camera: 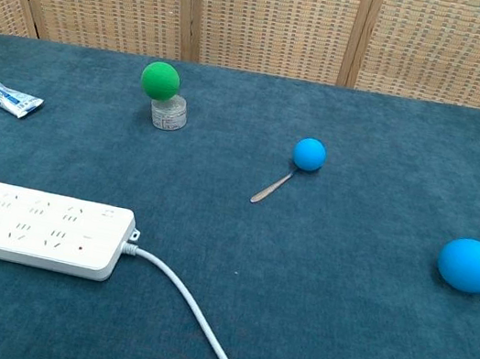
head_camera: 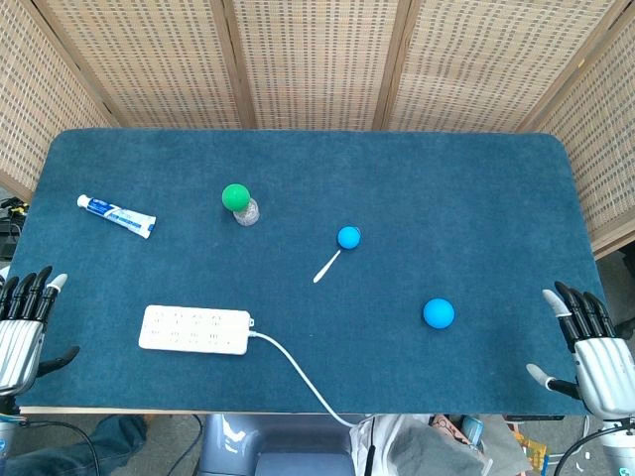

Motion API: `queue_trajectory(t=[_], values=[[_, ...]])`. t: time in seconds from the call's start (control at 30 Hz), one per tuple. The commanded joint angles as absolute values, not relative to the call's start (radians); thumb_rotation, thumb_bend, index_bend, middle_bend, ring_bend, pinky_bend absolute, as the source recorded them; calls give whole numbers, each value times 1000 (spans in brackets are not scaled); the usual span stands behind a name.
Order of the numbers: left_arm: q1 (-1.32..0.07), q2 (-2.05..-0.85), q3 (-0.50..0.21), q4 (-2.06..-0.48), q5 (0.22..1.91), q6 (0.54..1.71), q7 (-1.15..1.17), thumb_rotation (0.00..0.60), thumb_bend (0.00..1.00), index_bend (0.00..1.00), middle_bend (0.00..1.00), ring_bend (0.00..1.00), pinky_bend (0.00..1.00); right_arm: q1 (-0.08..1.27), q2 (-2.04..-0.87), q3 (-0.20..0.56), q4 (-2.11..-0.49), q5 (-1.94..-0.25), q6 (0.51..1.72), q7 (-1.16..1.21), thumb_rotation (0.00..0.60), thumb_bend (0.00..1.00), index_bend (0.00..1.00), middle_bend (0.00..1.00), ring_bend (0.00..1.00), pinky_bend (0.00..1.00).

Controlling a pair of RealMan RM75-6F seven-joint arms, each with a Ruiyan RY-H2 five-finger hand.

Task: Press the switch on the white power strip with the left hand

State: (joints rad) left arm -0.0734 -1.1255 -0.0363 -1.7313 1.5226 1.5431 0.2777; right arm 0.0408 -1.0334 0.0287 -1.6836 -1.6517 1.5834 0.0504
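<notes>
The white power strip [head_camera: 194,330] lies flat near the table's front left, its white cable [head_camera: 298,372] running off the front edge; in the chest view the power strip [camera: 31,227] fills the lower left. My left hand [head_camera: 25,332] hovers at the table's left edge, fingers apart and holding nothing, a short way left of the strip. At the front right corner my right hand [head_camera: 588,349] is spread, also holding nothing. Neither hand shows in the chest view. The switch itself is too small to pick out.
A toothpaste tube [head_camera: 116,215] lies at the left. A green ball on a small clear jar [head_camera: 238,201] stands behind the strip. A blue ball with a small spoon [head_camera: 342,245] sits mid-table, and a larger blue ball [head_camera: 439,313] at the right.
</notes>
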Motion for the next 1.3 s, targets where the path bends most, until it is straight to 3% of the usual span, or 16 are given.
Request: queue_trajectory(t=[0.03,0.23,0.27,0.3,0.37,0.4,0.47,0.53,0.57,0.67,0.73,0.8,0.97,1.1,1.3], values=[[-74,-1126,-37,-1731,1522,1542,278,600,5,0,0,0,0,41,-1034,29,-1685,-1651,1582,48,600,0,0,0,0,0],[-74,-1122,-33,-1732,1521,1534,282,600,5,0,0,0,0,42,-1036,27,-1684,-1651,1579,44,600,0,0,0,0,0],[-74,-1121,-32,-1733,1521,1532,284,600,5,0,43,11,0,42,-1036,27,-1685,-1651,1579,43,600,0,0,0,0,0],[-75,-1120,-32,-1735,1521,1531,284,600,5,0,205,108,47,42,-1035,27,-1685,-1652,1579,43,600,0,0,0,0,0],[-75,-1119,-31,-1738,1520,1528,279,600,5,0,577,372,319,42,-1035,28,-1689,-1654,1582,42,600,0,0,0,0,0],[-75,-1120,-30,-1744,1511,1520,271,600,5,0,754,537,534,43,-1035,28,-1690,-1655,1582,41,600,0,0,0,0,0],[-80,-1123,-29,-1758,1492,1495,256,600,13,0,902,696,759,44,-1035,28,-1691,-1653,1578,38,600,0,0,0,0,0],[-86,-1129,-32,-1761,1486,1486,267,600,102,0,992,841,941,44,-1035,27,-1692,-1649,1574,39,600,0,0,0,0,0],[-92,-1141,-36,-1759,1493,1486,271,600,157,0,1000,870,974,44,-1034,28,-1692,-1646,1573,41,600,0,0,0,0,0],[-106,-1171,-23,-1745,1515,1461,263,600,513,0,1000,908,1000,42,-1029,32,-1694,-1640,1578,54,600,0,0,0,0,0],[-124,-1194,-13,-1725,1527,1427,261,600,860,0,1000,914,1000,41,-1025,33,-1693,-1637,1581,66,600,0,0,0,0,0],[-144,-1223,-9,-1706,1522,1385,257,600,990,0,1000,916,1000,42,-1021,35,-1692,-1633,1580,79,600,0,0,0,0,0],[-206,-1274,11,-1728,1451,1214,237,600,1000,30,1000,916,1000,47,-1016,35,-1688,-1627,1568,100,600,0,0,0,0,0],[-252,-1354,10,-1760,1368,1109,315,600,1000,126,1000,916,1000,51,-1012,35,-1685,-1619,1556,119,600,0,0,0,0,0],[-280,-1440,-4,-1780,1275,1089,445,600,1000,213,1000,916,1000,55,-1006,36,-1681,-1614,1547,141,600,0,0,0,0,0]])
